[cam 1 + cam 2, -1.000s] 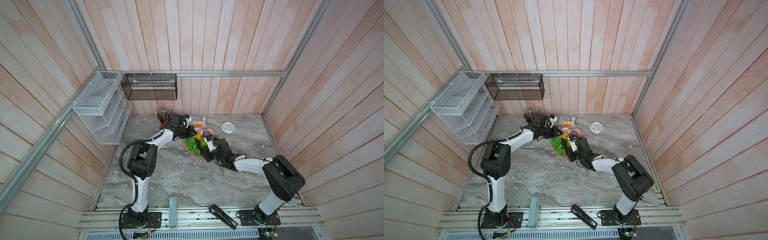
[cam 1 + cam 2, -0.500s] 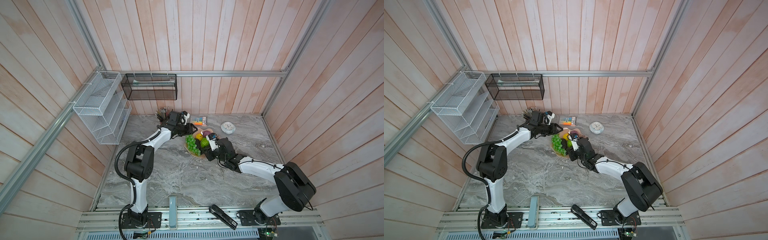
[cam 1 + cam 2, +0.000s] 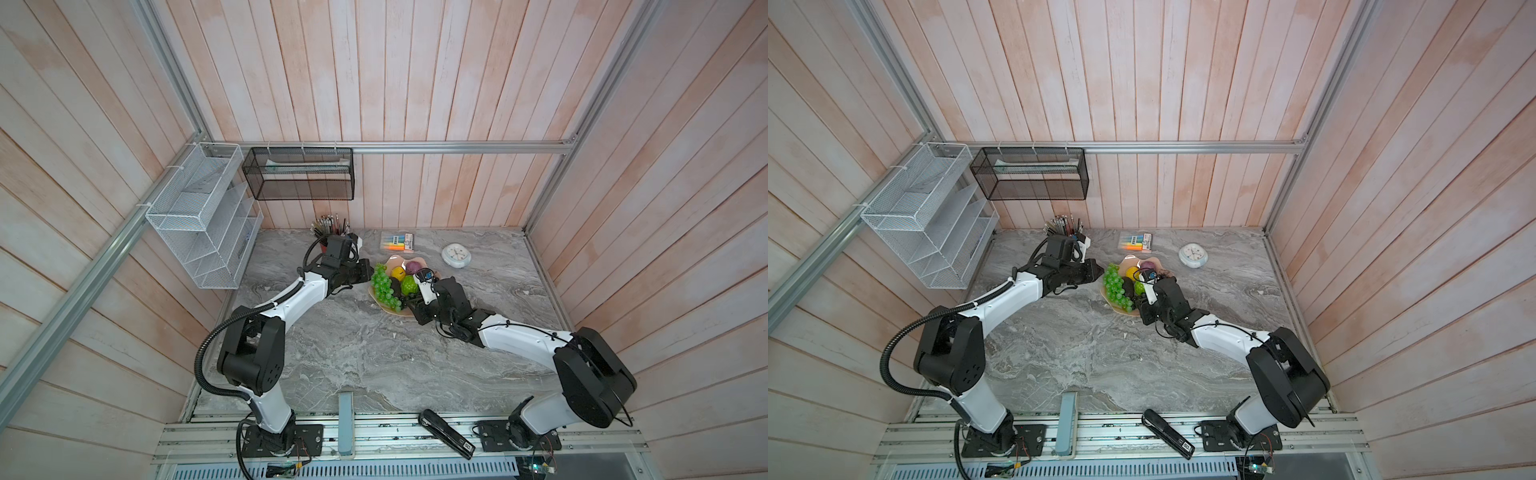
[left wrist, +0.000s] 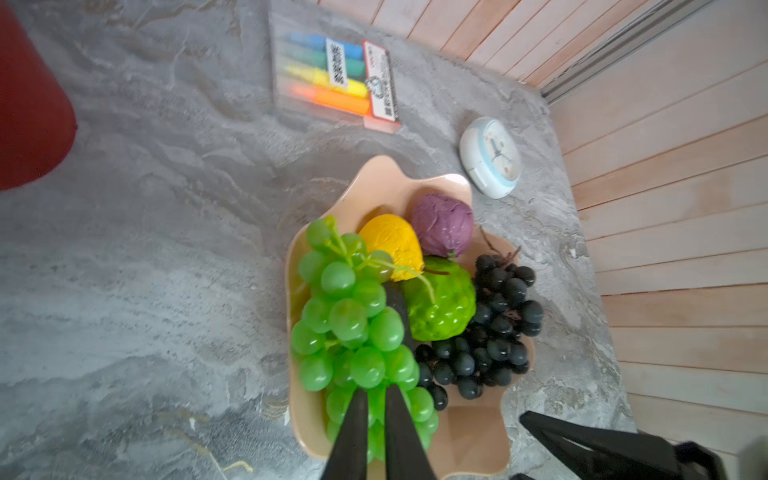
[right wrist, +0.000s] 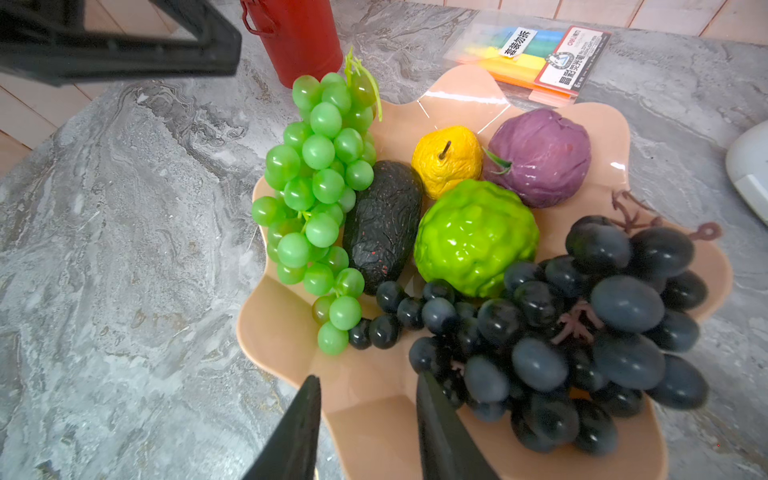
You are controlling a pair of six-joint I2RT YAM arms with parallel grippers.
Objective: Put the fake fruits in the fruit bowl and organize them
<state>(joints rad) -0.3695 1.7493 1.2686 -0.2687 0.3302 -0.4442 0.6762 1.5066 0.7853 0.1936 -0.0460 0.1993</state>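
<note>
All six fruits are in the bowl, which sits on the tabletop toward the back, between the two hands.

- **Layout:** the green grapes lie along one rim, with some grapes hanging over the edge. The avocado is tucked against them. The bumpy green ball is in the middle, with the yellow ball and purple ball behind it. The black grapes fill the other side.
- **Why packed this way:** the tight packing probably stops the round fruits from rolling.
- **Looks:** the bowl is a glossy peach dish with a wavy rim. The green grapes are see-through, the avocado is dark and wrinkled, and the yellow ball is dented.
- **Left hand:** fingers nearly together with nothing between them, up off the fruit at the green-grape side.
- **Right hand:** fingers apart and empty over the bowl's rim, with one tip just beside the black grapes.
- **Progress:** placing looks done, and at most some tidying is left.
</note>
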